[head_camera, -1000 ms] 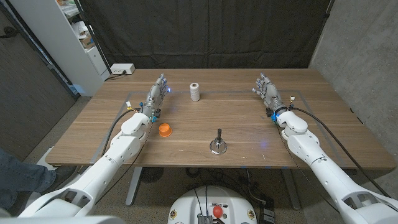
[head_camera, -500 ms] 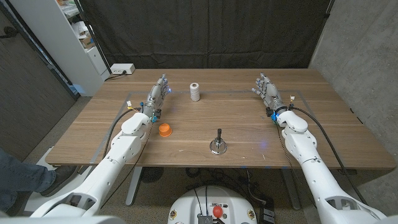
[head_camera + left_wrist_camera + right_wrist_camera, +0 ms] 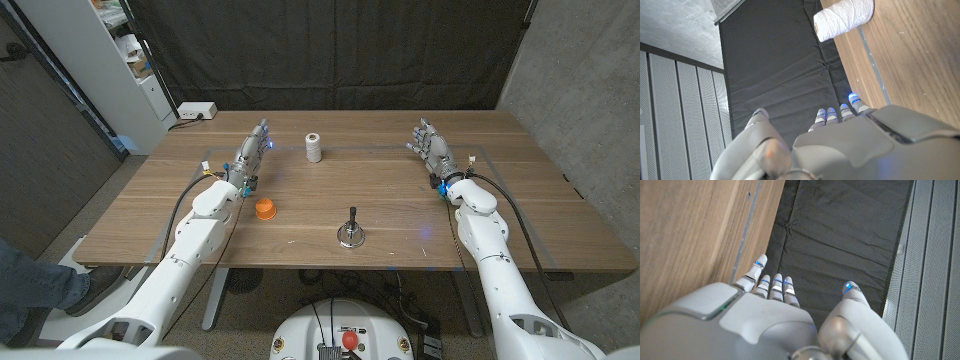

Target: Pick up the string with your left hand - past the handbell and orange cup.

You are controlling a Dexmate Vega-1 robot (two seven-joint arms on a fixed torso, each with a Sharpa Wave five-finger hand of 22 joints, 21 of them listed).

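A wooden tabletop (image 3: 400, 215) seen from above, with the robot's arms reaching in from the near corners. Nearest the robot stands a small handbell (image 3: 350, 232), upright on its round metal base. To the left of the handbell and slightly farther off sits an orange cup (image 3: 264, 208). Beyond the cup, the left hand (image 3: 252, 150) is empty, its fingers extended and apart. Far to the right of the handbell, the right hand (image 3: 430, 146) is likewise empty with fingers spread. The white spool of string (image 3: 313, 148) stands upright well beyond the handbell, just right of the left hand, untouched.
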